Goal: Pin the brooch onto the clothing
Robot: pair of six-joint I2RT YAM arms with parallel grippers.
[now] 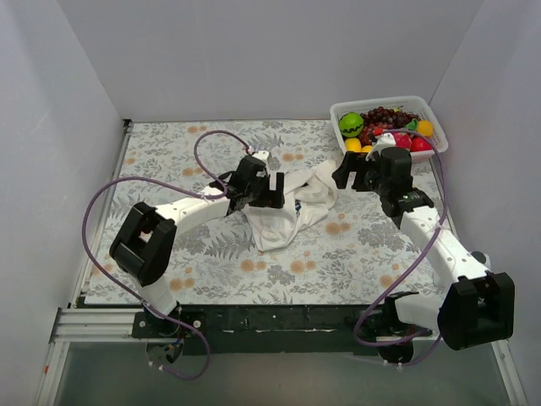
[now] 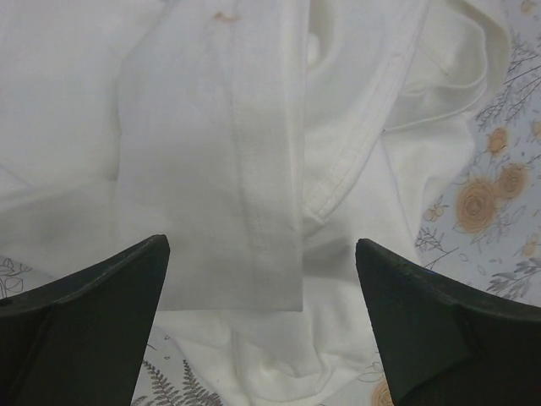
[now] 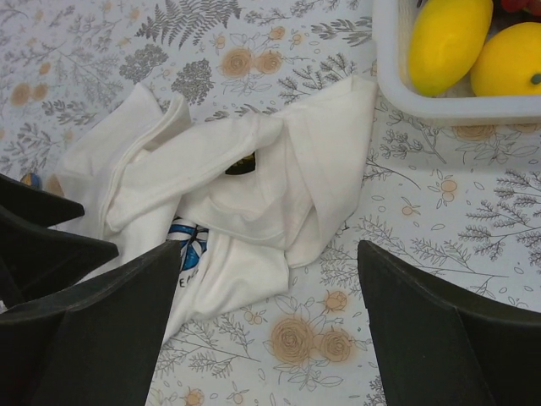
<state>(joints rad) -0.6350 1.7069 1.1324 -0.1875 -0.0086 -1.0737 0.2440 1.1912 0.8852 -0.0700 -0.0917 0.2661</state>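
Note:
The white T-shirt (image 1: 283,216) lies crumpled in the middle of the flowered mat. It fills the left wrist view (image 2: 211,127), and in the right wrist view (image 3: 254,207) a bit of its blue daisy print (image 3: 188,238) shows. A small dark, brownish-gold thing, seemingly the brooch (image 3: 242,164), peeks out of a fold, mostly hidden. My left gripper (image 1: 275,189) is open and empty just above the shirt's left part (image 2: 262,249). My right gripper (image 1: 353,176) is open and empty at the shirt's right end, above the mat (image 3: 270,254).
A white basket (image 1: 387,105) of toy fruit stands at the back right, close behind the right gripper; its rim (image 3: 385,59) and two yellow lemons (image 3: 448,38) show in the right wrist view. White walls enclose the mat (image 1: 169,161) on three sides.

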